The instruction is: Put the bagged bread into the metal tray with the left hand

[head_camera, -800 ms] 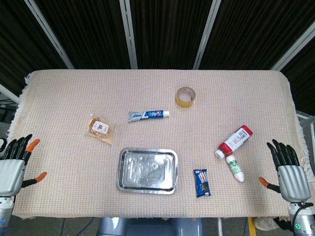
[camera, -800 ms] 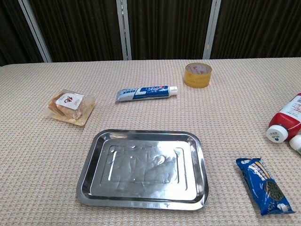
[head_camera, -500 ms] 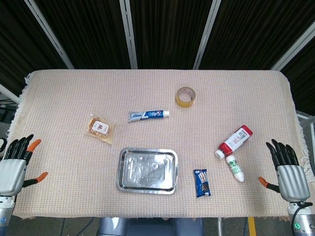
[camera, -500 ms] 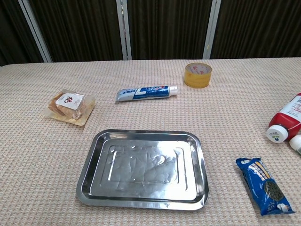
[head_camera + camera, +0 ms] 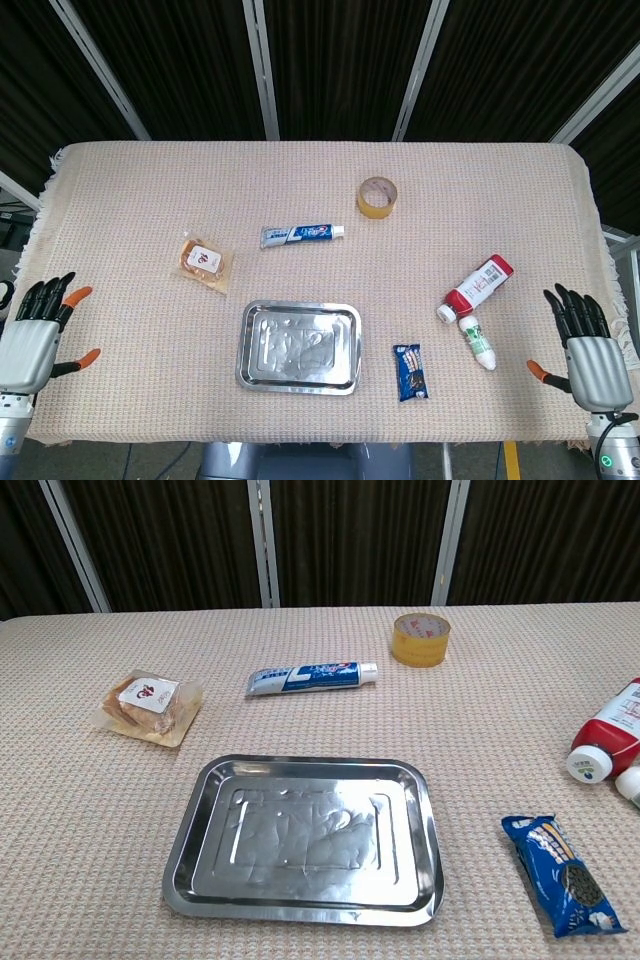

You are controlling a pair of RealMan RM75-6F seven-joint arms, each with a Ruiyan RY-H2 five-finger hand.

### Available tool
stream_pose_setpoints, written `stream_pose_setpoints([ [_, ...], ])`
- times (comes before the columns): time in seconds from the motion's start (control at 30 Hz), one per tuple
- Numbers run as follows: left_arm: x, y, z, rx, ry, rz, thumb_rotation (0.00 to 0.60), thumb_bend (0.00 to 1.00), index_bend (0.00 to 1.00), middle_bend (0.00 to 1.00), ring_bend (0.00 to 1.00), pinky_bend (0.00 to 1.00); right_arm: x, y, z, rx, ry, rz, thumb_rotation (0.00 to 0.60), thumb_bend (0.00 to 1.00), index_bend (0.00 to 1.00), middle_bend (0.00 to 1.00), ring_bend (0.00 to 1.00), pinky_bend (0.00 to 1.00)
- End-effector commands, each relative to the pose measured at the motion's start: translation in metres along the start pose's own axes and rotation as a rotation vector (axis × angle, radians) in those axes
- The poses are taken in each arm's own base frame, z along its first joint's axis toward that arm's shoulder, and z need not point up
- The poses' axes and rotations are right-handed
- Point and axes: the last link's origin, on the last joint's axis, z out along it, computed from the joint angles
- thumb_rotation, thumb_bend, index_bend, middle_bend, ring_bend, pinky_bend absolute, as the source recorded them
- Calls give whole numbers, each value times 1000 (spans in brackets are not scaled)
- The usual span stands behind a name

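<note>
Bagged bread [image 5: 205,263]: on counter [image 5: 500,190], just up-left of metal tray [image 5: 299,346]. Prob. light, soft, slippery wrap; take by long edges, gently. Left hand [image 5: 30,335]: fingers spread, holds nothing, well apart.

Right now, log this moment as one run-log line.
phase: pre-reach | left hand: open, at table edge | right hand: open, idle | bagged bread: on cloth, untouched | metal tray: empty
</note>
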Motion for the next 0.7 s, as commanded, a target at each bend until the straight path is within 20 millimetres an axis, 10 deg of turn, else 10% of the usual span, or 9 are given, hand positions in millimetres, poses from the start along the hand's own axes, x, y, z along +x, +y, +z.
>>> stream_pose_setpoints([
  [0.03, 0, 3, 16, -27, -23, 23, 572, 139, 175, 0, 0, 0, 0, 1, 0, -2, -1, 1, 600, 0, 3, 0, 0, 0],
  [0.7, -37, 44, 151, -165, -253, 124, 570, 0, 107, 0, 0, 0, -2, 3, -2, -23, -11, -1, 600, 0, 2, 0, 0, 0],
])
